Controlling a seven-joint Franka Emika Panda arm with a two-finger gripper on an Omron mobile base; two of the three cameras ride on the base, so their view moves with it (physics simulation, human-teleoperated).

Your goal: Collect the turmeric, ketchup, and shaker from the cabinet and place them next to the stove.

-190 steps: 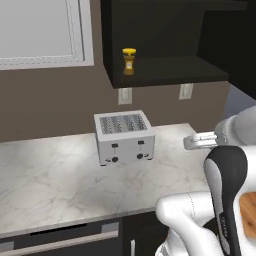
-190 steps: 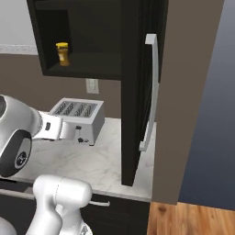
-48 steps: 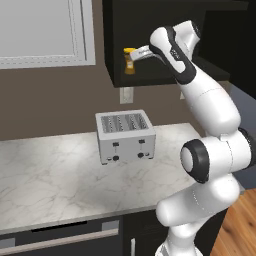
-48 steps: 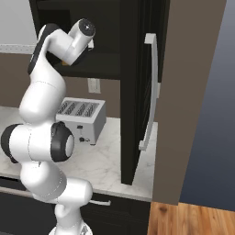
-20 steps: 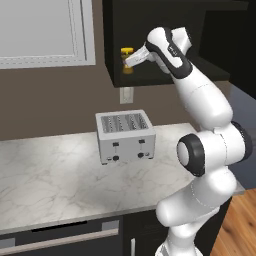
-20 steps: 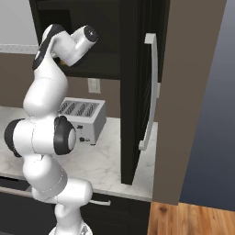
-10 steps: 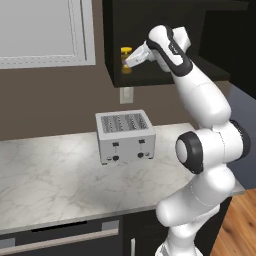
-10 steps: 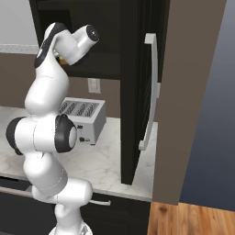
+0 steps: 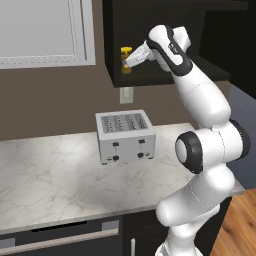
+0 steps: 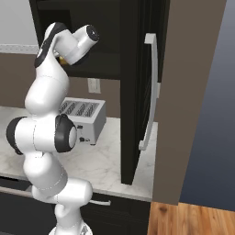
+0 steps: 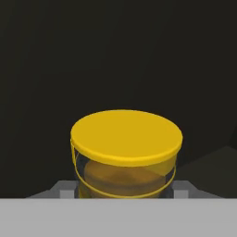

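yellow shows brightest in the hand view, where the turmeric sits close in, its wide cap above an amber jar, with the two grey finger tips rising on either side of the jar's body. the jaws look to be grasping the turmeric, though the contact itself is cut off at the bottom edge of that view, so it may be a close straddle rather than a firm pinch.

from the left base view the white arm reaches up from the lower right and bends into the black cabinet, the gripper at the cabinet's left end, right against the turmeric, of which the yellow cap and a bit of amber jar stay visible. the jar stands upright on the cabinet's interior shelf, near the front edge, as far as the dark interior lets one tell.

in the right base view the arm's wrist hides most of the jar; a sliver of yellow turmeric peeks out beneath the hand, inside the cabinet opening.

below the cabinet, a silver toaster stands on the pale marble tabletop, well apart from the hand. a wall outlet sits between the toaster and the cabinet's underside. a tall dark door with a long silver handle stands to the right of the cabinet in the right base view.
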